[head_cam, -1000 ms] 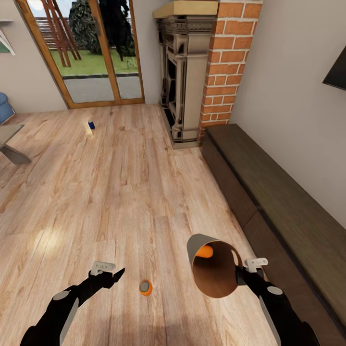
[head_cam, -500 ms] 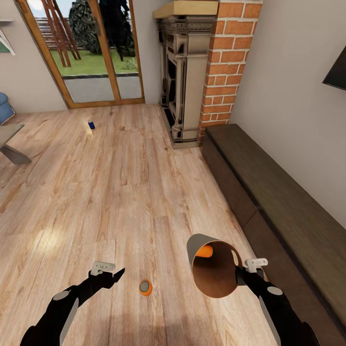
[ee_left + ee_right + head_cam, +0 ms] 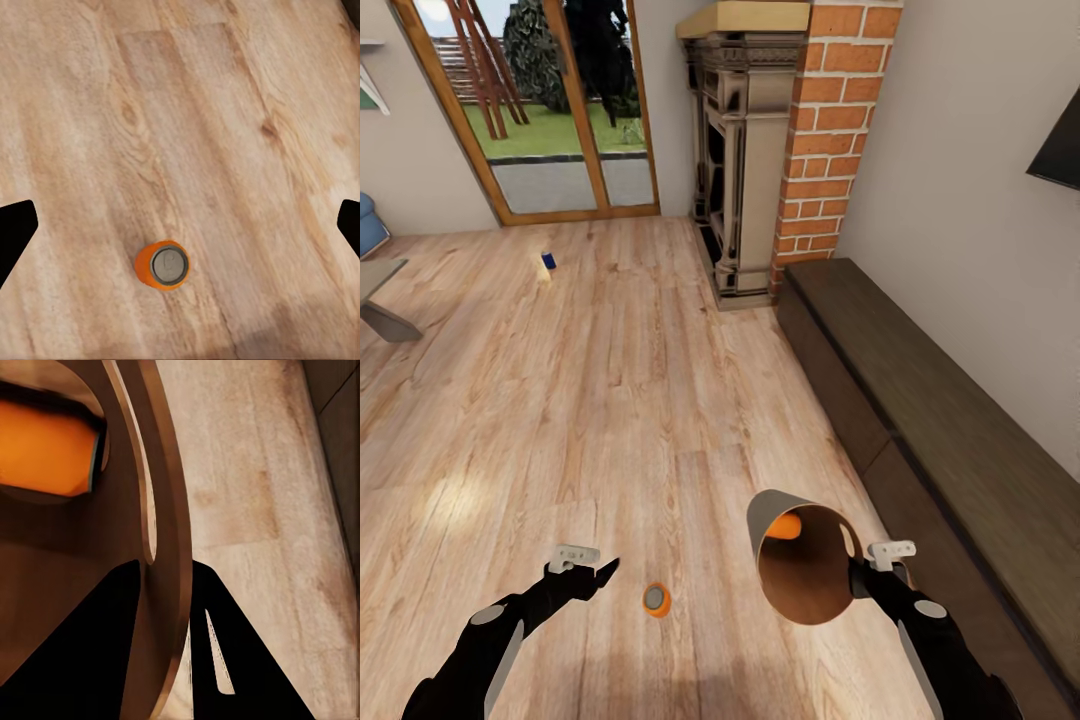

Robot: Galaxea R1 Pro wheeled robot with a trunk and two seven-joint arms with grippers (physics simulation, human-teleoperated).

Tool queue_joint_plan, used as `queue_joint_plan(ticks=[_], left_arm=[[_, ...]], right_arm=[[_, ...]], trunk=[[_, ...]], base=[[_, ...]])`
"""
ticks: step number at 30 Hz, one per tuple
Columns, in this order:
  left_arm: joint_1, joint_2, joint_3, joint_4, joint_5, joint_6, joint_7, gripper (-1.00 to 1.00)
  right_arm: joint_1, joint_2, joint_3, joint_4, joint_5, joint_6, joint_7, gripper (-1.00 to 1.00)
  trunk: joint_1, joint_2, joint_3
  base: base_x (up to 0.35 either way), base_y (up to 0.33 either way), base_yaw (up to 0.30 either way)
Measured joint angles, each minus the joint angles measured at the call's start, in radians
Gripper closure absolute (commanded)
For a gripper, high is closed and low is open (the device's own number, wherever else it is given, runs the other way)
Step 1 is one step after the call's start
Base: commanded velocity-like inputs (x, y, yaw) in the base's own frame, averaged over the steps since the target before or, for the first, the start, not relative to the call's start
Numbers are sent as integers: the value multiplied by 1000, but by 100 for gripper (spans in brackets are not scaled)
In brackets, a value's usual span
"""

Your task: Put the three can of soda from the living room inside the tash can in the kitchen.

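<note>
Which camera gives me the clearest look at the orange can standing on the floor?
The left wrist view: the orange can stands upright on the wooden floor, silvery top facing the camera, nothing covering it. In the head view it is small, between the left gripper and the tilted trash can.

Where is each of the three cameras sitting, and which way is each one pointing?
Head view: on the robot's head, facing forward and down over the wood floor toward the fireplace; both arms show, left pincer and right pincer.
Left wrist view: on the left arm, looking down at an upright orange soda can; dark fingertips at the edges.
Right wrist view: on the right arm, looking along fingers clamped on the trash can rim.
Shared: head and left wrist views both show the standing orange can.
</note>
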Motion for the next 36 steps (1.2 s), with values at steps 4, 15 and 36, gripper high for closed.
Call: queue_joint_plan(ticks=[4, 15, 36], left_arm=[[0, 0, 0, 0, 0, 3, 19, -100], [0, 2, 4, 0, 9, 4, 25, -100], [-25, 7, 68, 233, 78, 48, 221, -100]], right_arm=[[0, 3, 1, 0, 4, 0, 0, 100], [0, 5, 3, 2, 7, -1, -2, 100], [0, 7, 5, 8, 7, -18, -1, 100]], trunk=[[0, 0, 0], [0, 0, 0], [0, 0, 0]], base=[[91, -262, 0], [47, -87, 0], [49, -2, 0]])
